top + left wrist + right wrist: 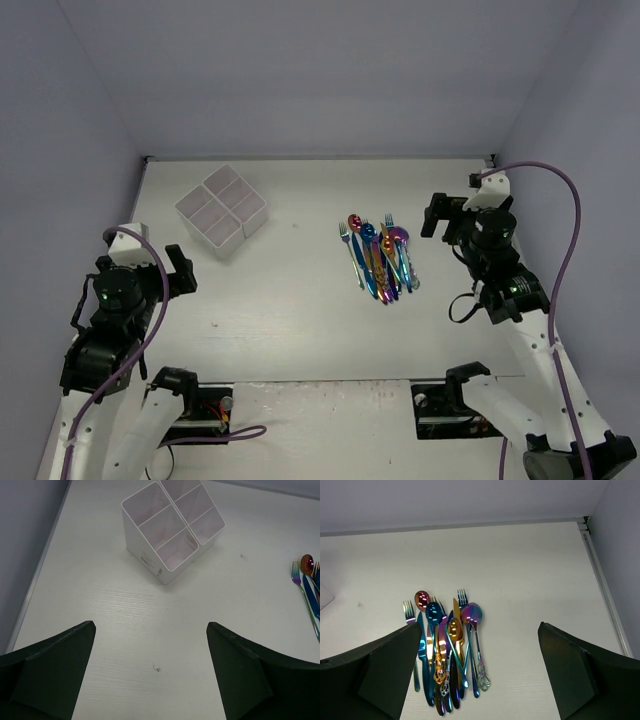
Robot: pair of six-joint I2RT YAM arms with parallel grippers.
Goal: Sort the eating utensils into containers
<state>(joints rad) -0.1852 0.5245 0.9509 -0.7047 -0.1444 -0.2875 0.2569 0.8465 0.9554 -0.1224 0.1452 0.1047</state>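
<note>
Top external view: the eating utensils (378, 262) lie in one overlapping bundle right of centre, just beside the right gripper (440, 218), likely its first pick. The containers (245, 228) stand well apart, nearer the left gripper (183, 270) — both claws spread wide, holding nothing

Seen from the middle of the white tabletop (300, 320), a white six-compartment plastic box (243, 232) stands at ten o'clock and an overlapping pile of iridescent metal utensils (380, 262) lies at three o'clock, with a broad passable strip of tabletop between them.
</note>
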